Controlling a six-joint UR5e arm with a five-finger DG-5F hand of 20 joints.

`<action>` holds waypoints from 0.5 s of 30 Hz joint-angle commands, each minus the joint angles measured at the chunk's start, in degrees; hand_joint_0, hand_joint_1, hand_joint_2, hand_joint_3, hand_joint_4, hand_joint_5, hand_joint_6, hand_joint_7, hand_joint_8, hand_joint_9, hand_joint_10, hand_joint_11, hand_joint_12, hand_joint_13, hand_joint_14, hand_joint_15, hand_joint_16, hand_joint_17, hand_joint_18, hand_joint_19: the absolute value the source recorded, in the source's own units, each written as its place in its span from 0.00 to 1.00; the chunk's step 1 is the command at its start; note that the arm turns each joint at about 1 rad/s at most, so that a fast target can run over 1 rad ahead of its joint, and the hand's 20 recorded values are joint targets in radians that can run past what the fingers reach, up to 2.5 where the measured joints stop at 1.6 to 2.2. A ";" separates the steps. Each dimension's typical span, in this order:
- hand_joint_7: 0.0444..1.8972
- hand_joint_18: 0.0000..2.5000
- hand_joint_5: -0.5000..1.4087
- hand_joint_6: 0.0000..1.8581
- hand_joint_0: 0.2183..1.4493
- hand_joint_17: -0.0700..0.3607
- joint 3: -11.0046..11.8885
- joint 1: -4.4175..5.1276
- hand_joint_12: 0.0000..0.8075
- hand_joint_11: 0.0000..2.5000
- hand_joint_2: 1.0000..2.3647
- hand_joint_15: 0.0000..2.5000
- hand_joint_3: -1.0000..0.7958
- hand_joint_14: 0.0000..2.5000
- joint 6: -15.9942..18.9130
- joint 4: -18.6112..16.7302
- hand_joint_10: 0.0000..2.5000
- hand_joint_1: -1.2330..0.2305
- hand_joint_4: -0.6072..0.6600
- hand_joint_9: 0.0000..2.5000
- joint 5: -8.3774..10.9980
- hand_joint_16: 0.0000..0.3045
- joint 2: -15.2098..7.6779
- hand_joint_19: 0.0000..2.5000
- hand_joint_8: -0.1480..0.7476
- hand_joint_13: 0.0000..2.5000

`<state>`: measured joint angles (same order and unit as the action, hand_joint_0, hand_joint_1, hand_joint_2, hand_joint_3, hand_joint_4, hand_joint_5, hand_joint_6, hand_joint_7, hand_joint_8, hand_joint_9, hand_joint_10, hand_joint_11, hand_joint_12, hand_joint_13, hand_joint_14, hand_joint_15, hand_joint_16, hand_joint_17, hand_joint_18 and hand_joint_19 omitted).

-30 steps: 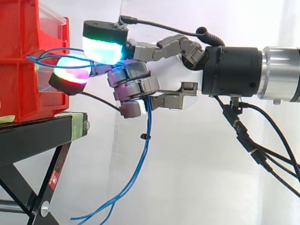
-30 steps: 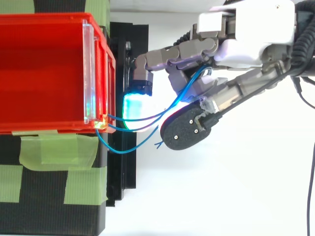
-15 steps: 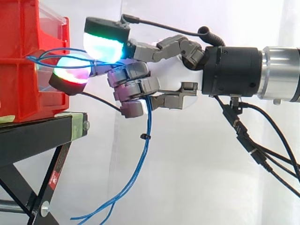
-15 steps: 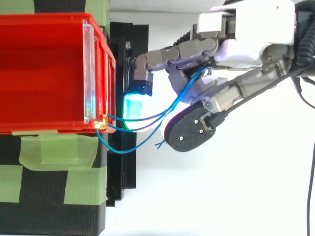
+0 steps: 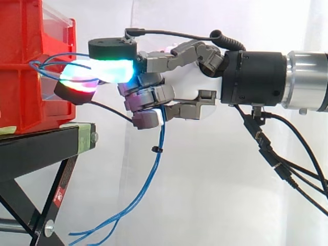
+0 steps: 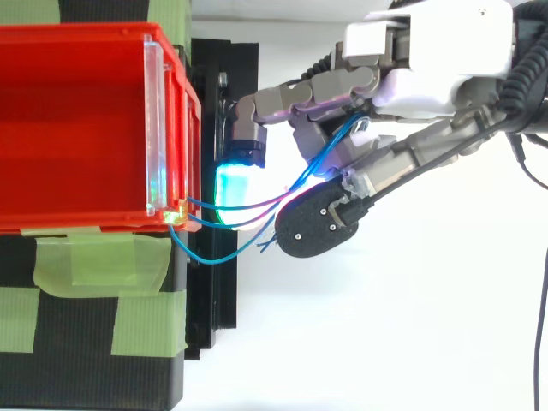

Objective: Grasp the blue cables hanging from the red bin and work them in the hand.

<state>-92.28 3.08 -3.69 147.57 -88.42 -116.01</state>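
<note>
The thumb (image 5: 113, 51) is dropping onto the pad below; the hand (image 5: 187, 87) is pinching the blue cables (image 5: 161, 130) beside the red bin (image 5: 23, 77). Gentle rolling is looking wisest.

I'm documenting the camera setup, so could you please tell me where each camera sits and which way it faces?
Side view: beside the work at about its height, looking level across at the bin on its stand; the arm enters from the right, hand curled round the cables.
Top view: above the work, looking down into the bin; the hand reaches in from the right.
Shared: bin, stand, cables and hand.
</note>
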 commanded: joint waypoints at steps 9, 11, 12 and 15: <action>0.70 0.47 0.40 0.00 0.50 0.41 0.09 0.00 0.55 0.75 0.01 0.59 0.10 1.00 -0.09 0.00 1.00 0.44 0.70 0.19 0.00 0.16 0.00 0.45 0.60 0.29; 0.70 0.48 0.40 0.00 0.51 0.41 0.00 0.00 0.54 0.74 0.00 0.59 0.08 1.00 -0.09 0.00 1.00 0.44 0.70 0.19 0.00 0.15 0.00 0.45 0.60 0.29; 0.70 0.48 0.40 0.00 0.51 0.40 0.00 0.00 0.54 0.74 0.00 0.59 0.08 1.00 -0.09 0.00 1.00 0.43 0.70 0.19 0.00 0.15 0.00 0.46 0.60 0.29; 0.70 0.48 0.40 0.00 0.56 0.40 0.00 0.00 0.54 0.75 0.01 0.60 0.10 1.00 -0.09 -0.09 1.00 0.41 0.70 0.20 0.00 0.15 0.00 0.47 0.60 0.29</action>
<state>-92.28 3.08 -3.78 147.54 -88.42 -116.01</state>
